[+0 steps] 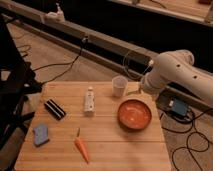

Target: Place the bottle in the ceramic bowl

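Observation:
The bottle [89, 100] is slim and white and lies on its side near the middle of the wooden table [105, 150], with its neck toward the far edge. The ceramic bowl [134, 114] is orange-red with a darker rim; it sits on the table's right side and holds nothing. My white arm [172, 75] reaches in from the right. My gripper [134, 91] hangs high above the bowl's far rim, beside the small white cup [118, 85]. It is well to the right of the bottle and holds nothing that I can see.
A black bar-shaped object [55, 109] and a blue sponge [41, 134] lie on the table's left side. A carrot [81, 147] lies near the front. A blue box [177, 108] and cables lie on the floor to the right. A dark stand [12, 85] is at the left.

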